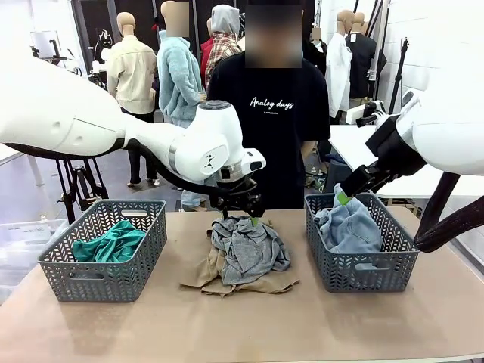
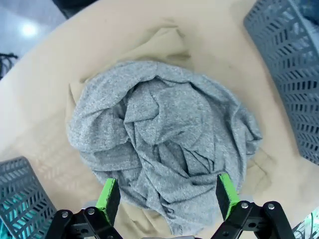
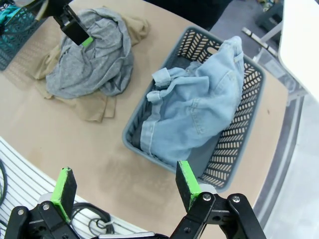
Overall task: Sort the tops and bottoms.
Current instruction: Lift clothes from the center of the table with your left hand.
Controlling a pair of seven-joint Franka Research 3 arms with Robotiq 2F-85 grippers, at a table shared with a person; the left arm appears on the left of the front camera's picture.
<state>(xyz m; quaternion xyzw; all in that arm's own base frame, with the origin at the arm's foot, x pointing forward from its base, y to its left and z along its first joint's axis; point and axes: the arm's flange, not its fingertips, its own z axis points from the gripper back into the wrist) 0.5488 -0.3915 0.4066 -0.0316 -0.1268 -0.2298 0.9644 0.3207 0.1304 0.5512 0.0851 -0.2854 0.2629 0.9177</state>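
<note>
Target = grey top point(image 2: 164, 144), crumpled mid-tabletop point(image 1: 227, 333). It sits on the khaki top point(image 2: 167, 40), which lies flatter and sticks out round its edges. Teal top point(image 1: 113, 243) is in L basket point(image 1: 102, 283). Denim point(image 3: 194, 107) is heaped in R basket point(image 3: 234, 149), poking above the rim.

The left tool point(image 2: 167, 191) hangs just over the grey heap, released and empty. Its pads are wide, one either side of the heap's near edge. The right tool point(image 3: 124, 186) is also released and empty, above R basket near the denim.

Step in hand, as I read it: grab grey and take it to L basket w/ teal. To do it well:
- Shift in over the bunched folds at the heap's centre, not the thin near edge; thick folds should give a surer pinch.
- Come straight down but stop short of the khaki. Pinching too deep prob. takes both layers, or drags khaki along.
- Clench fully before lifting; the cloth is soft and could slip.
- Lift high enough that trailing cloth clears the khaki and L basket's wall, then cross.
- Drop over the basket's middle so no cloth hangs outside.
- Keep the right tool on its own side, out of the path.
</note>
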